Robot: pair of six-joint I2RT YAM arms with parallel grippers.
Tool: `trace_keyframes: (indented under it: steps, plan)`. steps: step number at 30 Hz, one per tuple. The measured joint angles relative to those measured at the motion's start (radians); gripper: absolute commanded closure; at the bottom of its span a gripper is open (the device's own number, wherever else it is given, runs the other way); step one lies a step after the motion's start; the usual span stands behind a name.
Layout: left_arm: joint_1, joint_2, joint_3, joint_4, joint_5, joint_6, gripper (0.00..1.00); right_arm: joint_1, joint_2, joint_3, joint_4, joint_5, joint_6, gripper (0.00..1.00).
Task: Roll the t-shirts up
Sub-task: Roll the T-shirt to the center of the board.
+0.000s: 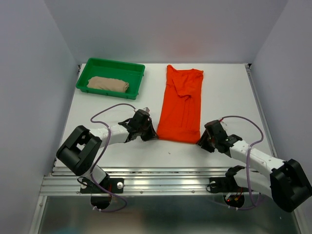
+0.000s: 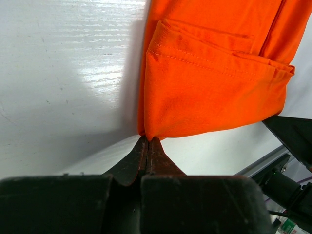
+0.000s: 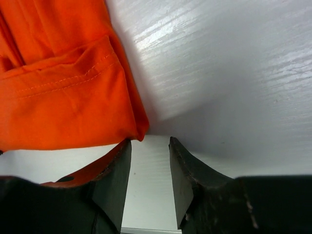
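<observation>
The orange-red t-shirt lies folded into a long strip on the table, hem toward the arms. My left gripper is shut on its near left hem corner, the fabric pinched at the fingertips. My right gripper is open at the near right hem corner; the corner lies just past its left fingertip, and only bare table shows between the jaws. The beige-tan t-shirt rests bundled in the green tray.
The green tray stands at the back left of the white table. Grey walls close in the sides and back. A metal rail runs along the near edge under the arm bases.
</observation>
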Motion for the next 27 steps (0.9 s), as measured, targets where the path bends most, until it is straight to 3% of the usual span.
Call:
trace_keyframes:
  steps: [11, 17, 27]
  plan:
    - [0.0, 0.0, 0.0, -0.002, 0.0, 0.002, 1.0, -0.018, 0.06, 0.002, 0.101, -0.011, -0.035, 0.73]
    - [0.0, 0.0, 0.0, -0.003, -0.002, 0.004, 1.0, -0.018, 0.077, 0.002, 0.109, -0.014, -0.048, 0.98]
    - [-0.002, -0.002, 0.014, -0.042, 0.004, 0.008, 1.0, -0.018, 0.032, 0.001, 0.1, -0.016, -0.053, 0.99]
